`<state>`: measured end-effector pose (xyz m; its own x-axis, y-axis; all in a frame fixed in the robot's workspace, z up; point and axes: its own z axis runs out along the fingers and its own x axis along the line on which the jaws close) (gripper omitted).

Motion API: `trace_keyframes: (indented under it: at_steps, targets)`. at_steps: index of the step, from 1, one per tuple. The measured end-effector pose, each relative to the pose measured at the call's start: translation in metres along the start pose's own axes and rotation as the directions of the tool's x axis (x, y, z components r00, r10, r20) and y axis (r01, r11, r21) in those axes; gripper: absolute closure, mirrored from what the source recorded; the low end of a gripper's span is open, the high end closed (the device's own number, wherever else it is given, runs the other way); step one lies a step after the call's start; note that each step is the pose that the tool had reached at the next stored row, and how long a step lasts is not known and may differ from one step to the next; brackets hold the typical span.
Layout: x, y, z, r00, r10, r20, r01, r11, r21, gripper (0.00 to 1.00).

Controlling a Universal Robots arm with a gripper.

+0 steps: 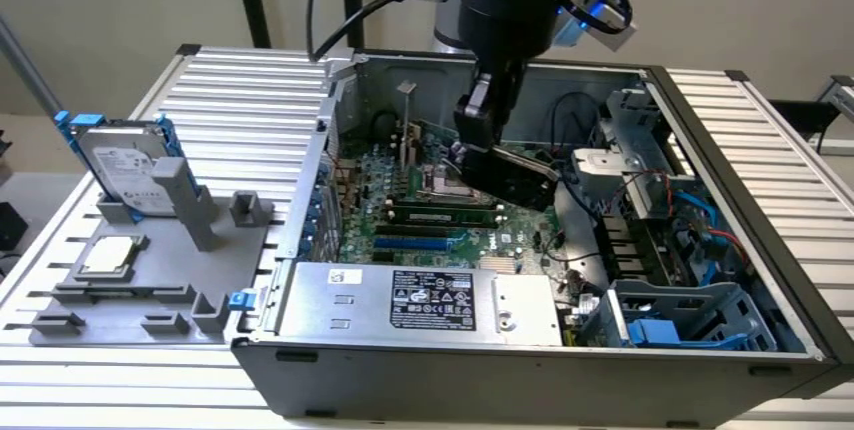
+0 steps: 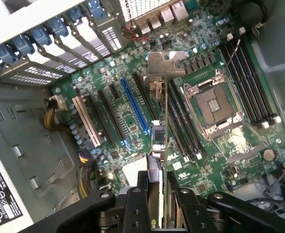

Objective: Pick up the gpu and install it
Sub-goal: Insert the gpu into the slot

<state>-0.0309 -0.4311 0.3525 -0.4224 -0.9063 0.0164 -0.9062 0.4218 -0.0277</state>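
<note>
Hard drive [image 1: 123, 162]: silver with blue rails, standing upright in a grey fixture [image 1: 200, 280] at the exterior view's left, on the slatted table [image 1: 240, 80].
Processor chip [image 1: 110, 254]: lying flat on the same fixture, nearer the camera than the drive.
Computer case [image 1: 534, 375]: open on its side in the middle of the frame, with the green motherboard [image 1: 400, 205] exposed.
Power supply [image 1: 424, 300]: a silver box with a black label, along the case's near wall.
Gripper [image 1: 481, 145]: reaching down into the case from the top of the frame; in the wrist view its black fingers [image 2: 141, 194] are clamped on the card's two faces.
gpu [image 1: 521, 178]: in the gripper's hold, tilted, over the middle of the motherboard and not seated. The wrist view sees it edge-on [image 2: 157, 143], with its silver bracket [image 2: 165, 63] at the end away from the fingers.
Blue slot [image 2: 135, 104]: long connector on the board, just beside the line of the hanging card.
CPU socket [image 2: 212, 104]: open metal frame, on the card's other side.
Drive cage [image 1: 687, 315]: blue-grey plastic, at the exterior view's lower right inside the case.
</note>
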Motion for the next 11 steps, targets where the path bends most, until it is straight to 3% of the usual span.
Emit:
trace_keyframes:
  at_steps: [5, 11]
  targets:
    - [0.000, 0.0001, 0.0041, 0.9959, -0.090, 0.0025, 0.090, 0.9959, 0.0016, 0.74]
    - [0.000, 0.0006, 0.0114, 0.9803, -0.198, 0.0064, 0.198, 0.9803, 0.0054, 0.74]
